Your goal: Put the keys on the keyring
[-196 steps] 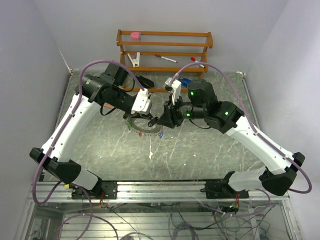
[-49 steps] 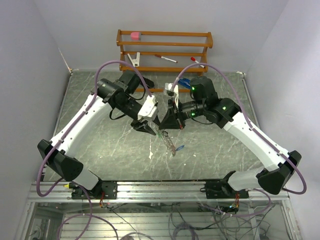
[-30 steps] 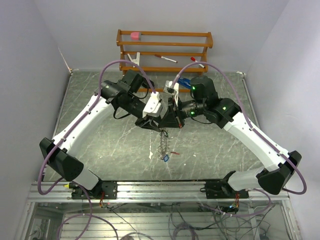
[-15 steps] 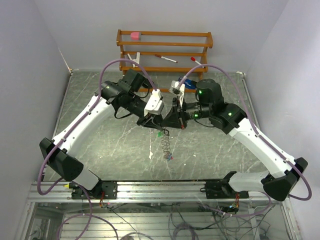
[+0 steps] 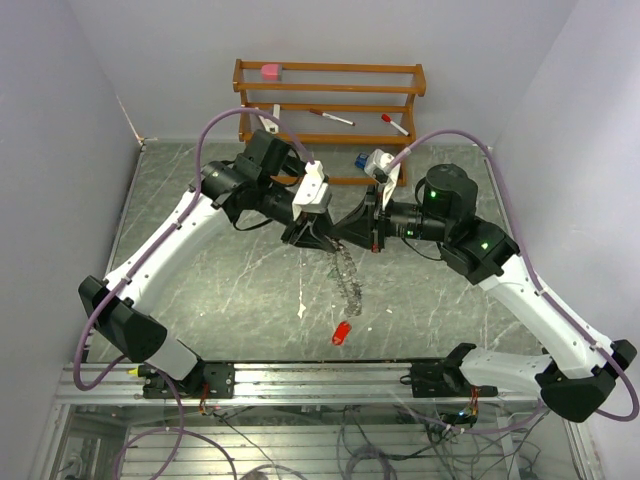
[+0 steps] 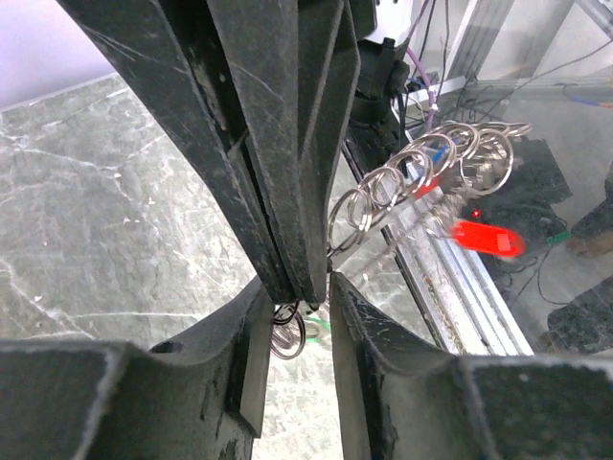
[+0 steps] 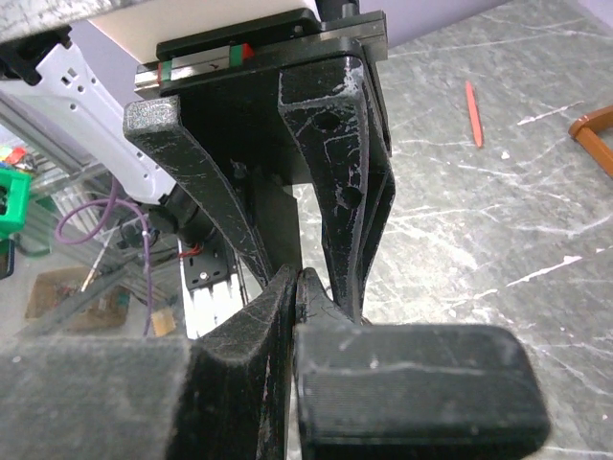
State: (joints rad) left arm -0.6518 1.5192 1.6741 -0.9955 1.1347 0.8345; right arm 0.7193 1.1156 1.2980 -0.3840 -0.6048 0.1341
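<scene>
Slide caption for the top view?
Left claw and right claw meet tip to tip; keyring dangles below, red-tagged key at its end.

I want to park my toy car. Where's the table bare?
Bare table between the left arm and the dangling keyring, and between keyring and right arm. Crowded where left hand and right hand meet, mid-table.

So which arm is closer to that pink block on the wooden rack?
Left. The left arm bends just in front of the pink block, at the rack's left end; the right arm is farther off to its right, near the rack's other end.
</scene>
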